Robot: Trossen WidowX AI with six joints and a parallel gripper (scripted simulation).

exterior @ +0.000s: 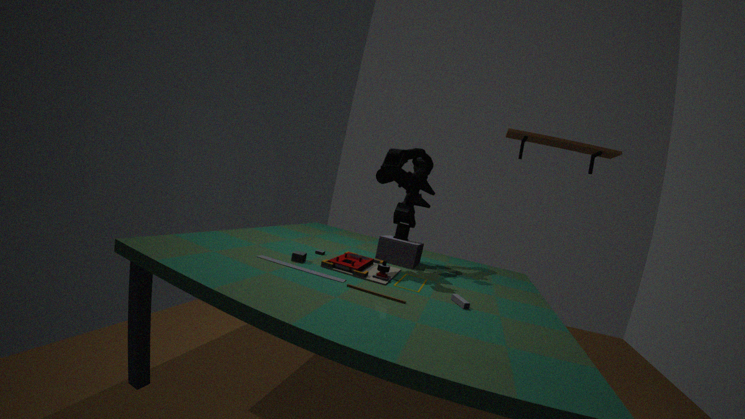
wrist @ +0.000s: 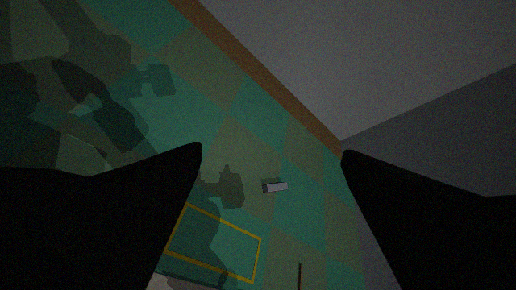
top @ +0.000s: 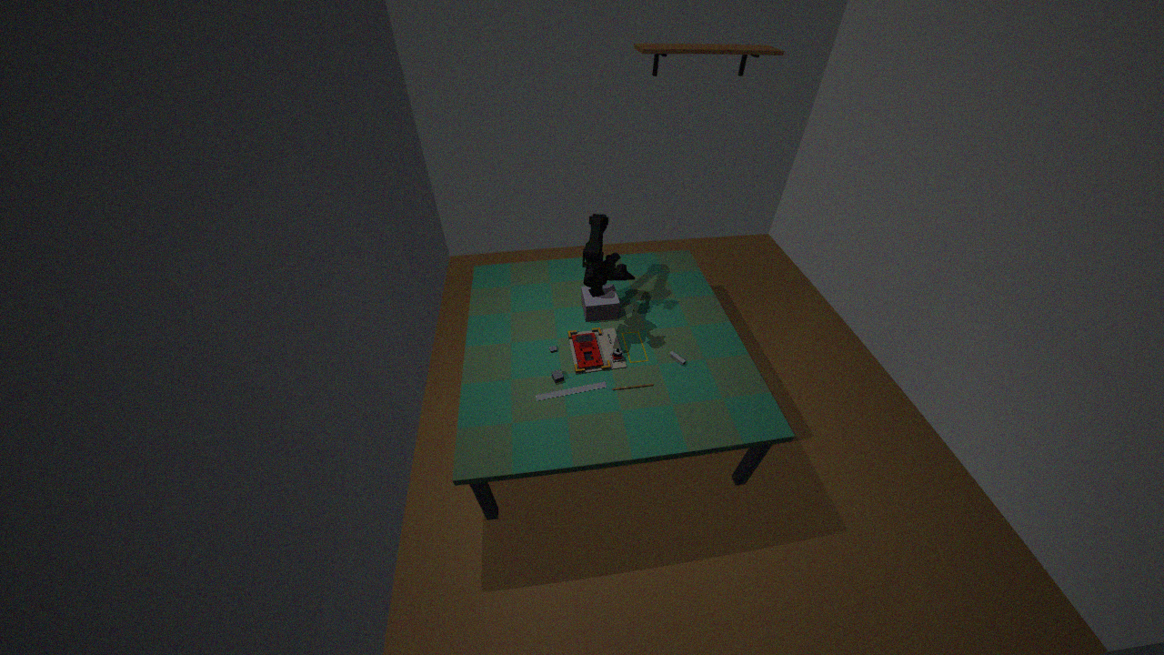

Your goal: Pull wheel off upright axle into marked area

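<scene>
The wheel (top: 617, 352) (exterior: 383, 267) looks like a small dark disc, around the upright axle above a red base at the right end of a white board (exterior: 387, 281). Its fine detail is too small to tell. The marked area is a yellow outline (top: 644, 348) (exterior: 407, 288) (wrist: 257, 261) on the table, just right of that board; no wheel shows in it, and the arm's shadow covers part of it. My gripper (exterior: 432, 200) (wrist: 272, 153) is open and empty, high above the table and away from the wheel. The wheel is out of the wrist view.
A red tray-like part (top: 582, 357) (exterior: 350, 261) with pegs sits left of the wheel. A grey block (top: 557, 376) (exterior: 298, 257), a smaller block (top: 553, 349) (exterior: 319, 252), a long strip (top: 571, 391) (exterior: 302, 269), a thin brown stick (top: 633, 387) (exterior: 376, 294) and a white bar (top: 677, 358) (exterior: 460, 301) (wrist: 276, 187) lie around.
</scene>
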